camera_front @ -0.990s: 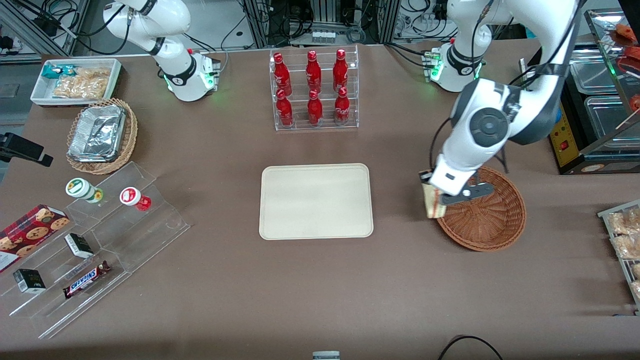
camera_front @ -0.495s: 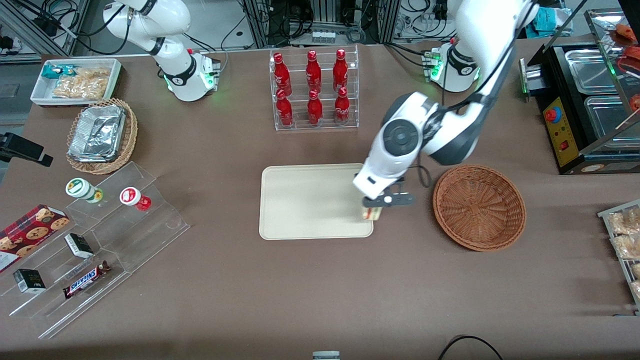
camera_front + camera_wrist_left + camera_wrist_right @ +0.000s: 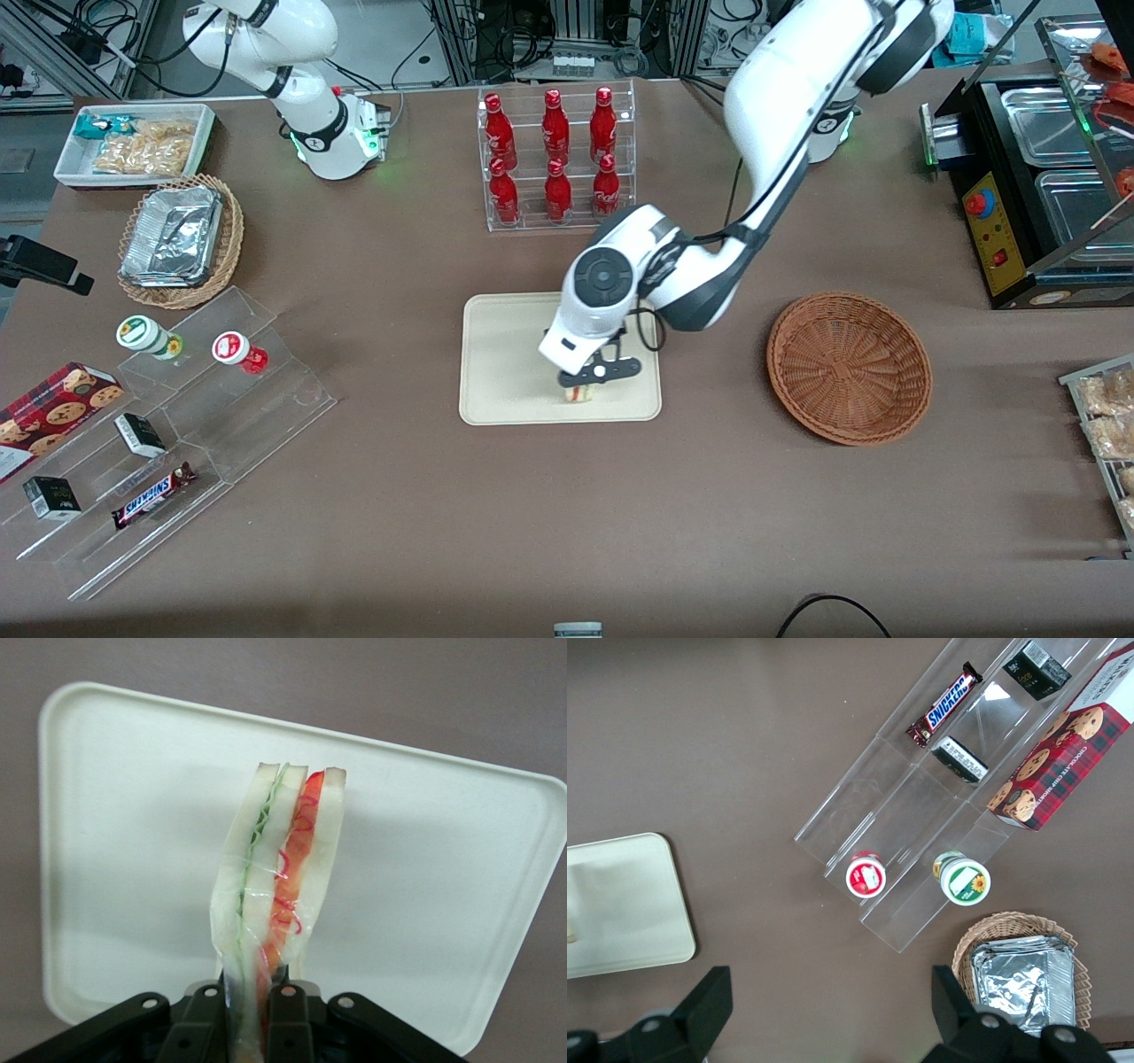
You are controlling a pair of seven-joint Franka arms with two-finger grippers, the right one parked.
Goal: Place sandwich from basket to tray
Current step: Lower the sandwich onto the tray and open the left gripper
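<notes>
Your claw (image 3: 578, 383) grips the sandwich (image 3: 577, 392) tight, low in the middle of the front picture, over the tray (image 3: 505, 354). The basket (image 3: 849, 368) sits empty toward the right. Go down slowly until the bread rests, then let go gently.

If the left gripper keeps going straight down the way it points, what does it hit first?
Probably the tray: the gripper, shut on the sandwich, points at it, so the sandwich's free end would touch first. The gap is unclear.
</notes>
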